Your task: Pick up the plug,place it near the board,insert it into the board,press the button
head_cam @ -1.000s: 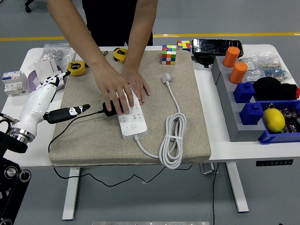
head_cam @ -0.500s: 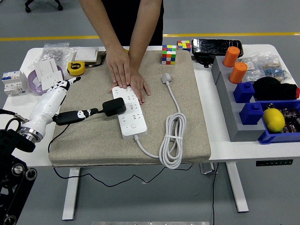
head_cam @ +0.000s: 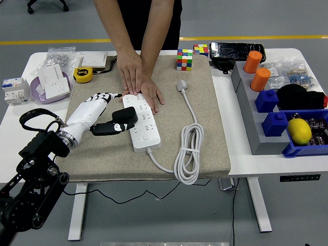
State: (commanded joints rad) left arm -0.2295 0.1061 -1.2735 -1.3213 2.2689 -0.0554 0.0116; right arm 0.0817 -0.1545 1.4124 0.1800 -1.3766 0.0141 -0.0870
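A black plug (head_cam: 126,116) lies over the left edge of the white power board (head_cam: 144,124) on the beige mat (head_cam: 205,128). My left hand (head_cam: 104,111), white with black fingers, is just left of the plug. Its fingers (head_cam: 105,96) are spread and its thumb (head_cam: 106,129) reaches to the plug's near side without closing on it. A person at the far side presses both hands (head_cam: 139,82) flat on the board's far end. The board's white cord (head_cam: 188,151) is coiled to the right.
Two puzzle cubes (head_cam: 184,59) sit at the mat's far edge. A yellow tape measure (head_cam: 83,75), a purple bowl (head_cam: 48,88) and white switch parts are at the back left. Orange cups (head_cam: 253,61), blue bins (head_cam: 302,146) and a lemon (head_cam: 300,130) stand at the right.
My left hand has moved right, up to the plug. The person's hand left the plug a second ago and both hands now hold the board's far end.
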